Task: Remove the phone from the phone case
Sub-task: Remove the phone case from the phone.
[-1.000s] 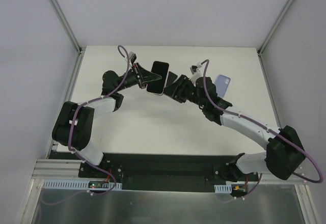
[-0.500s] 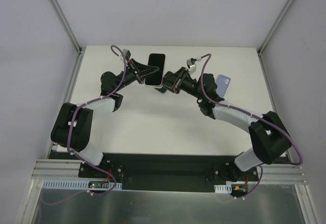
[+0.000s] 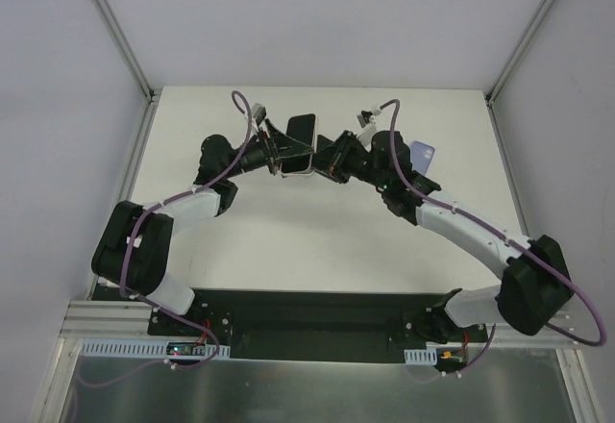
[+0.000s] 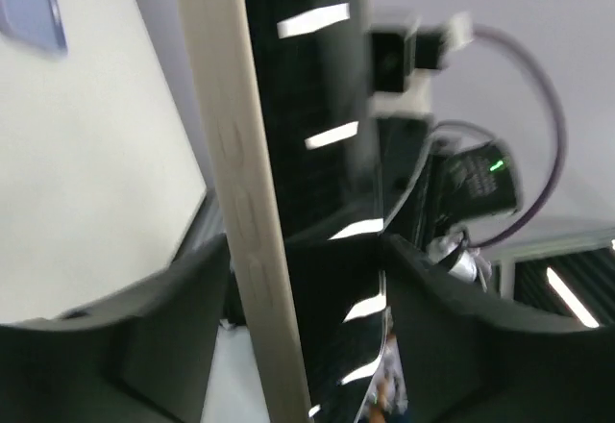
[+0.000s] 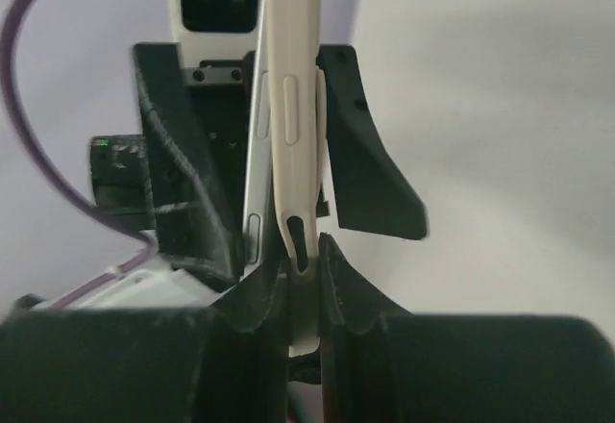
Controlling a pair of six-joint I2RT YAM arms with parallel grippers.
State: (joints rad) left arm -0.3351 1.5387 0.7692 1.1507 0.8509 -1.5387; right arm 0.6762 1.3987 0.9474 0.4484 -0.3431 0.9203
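Above the middle back of the table both arms meet at the black phone [image 3: 302, 133] in its cream phone case [image 3: 298, 166]. My right gripper [image 5: 303, 255] is shut on the bottom edge of the case [image 5: 290, 106]. The phone's silver side [image 5: 253, 183] runs just beside that edge. My left gripper [image 4: 306, 250] stands open round the pair. Its fingers [image 4: 173, 327] flank the case edge [image 4: 240, 202] and the dark screen [image 4: 317, 135], with a gap on the screen side. From above, the left gripper [image 3: 282, 149] and the right gripper [image 3: 324, 159] face each other.
A lavender flat case [image 3: 423, 159] lies on the white table [image 3: 317, 240] at the back right, also visible as the lavender case [image 4: 29, 5] in the left wrist view. Grey walls and metal posts close the table in on three sides.
My left gripper has opened from its grip on the phone. My right gripper has shut on the case's edge. The phone and my left wrist have come slightly down and right again.
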